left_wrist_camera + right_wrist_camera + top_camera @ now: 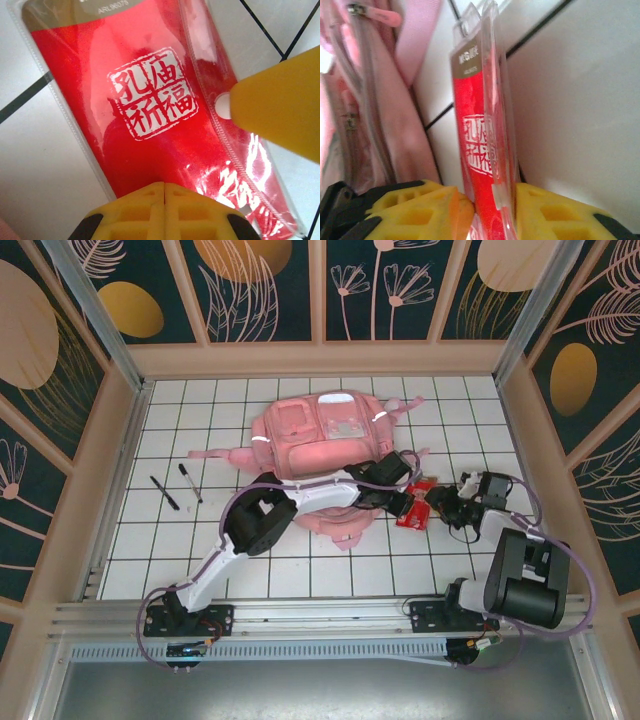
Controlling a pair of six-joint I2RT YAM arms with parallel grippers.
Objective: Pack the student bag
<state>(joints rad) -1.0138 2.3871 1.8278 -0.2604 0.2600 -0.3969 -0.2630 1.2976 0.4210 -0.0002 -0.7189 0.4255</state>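
Observation:
The student bag (pixel 320 430) is a pink backpack lying flat at the table's back centre, and its zip side (pixel 375 110) shows in the right wrist view. Just right of it a red packet in clear plastic (pixel 413 508) with a white seal print (pixel 150 100) lies on the tiles. My right gripper (pixel 490 200) is closing on this packet (pixel 477 130), one yellow finger on each side. My left gripper (pixel 164 187) is shut, its tips right at the packet, with nothing seen between them. A right finger (pixel 280 110) presses the packet's snap.
Two black pens (pixel 165 492) (pixel 190 482) lie on the white tiled table to the left of the bag. Wooden walls enclose the table on three sides. The left arm (pixel 300 502) reaches across the bag's front edge.

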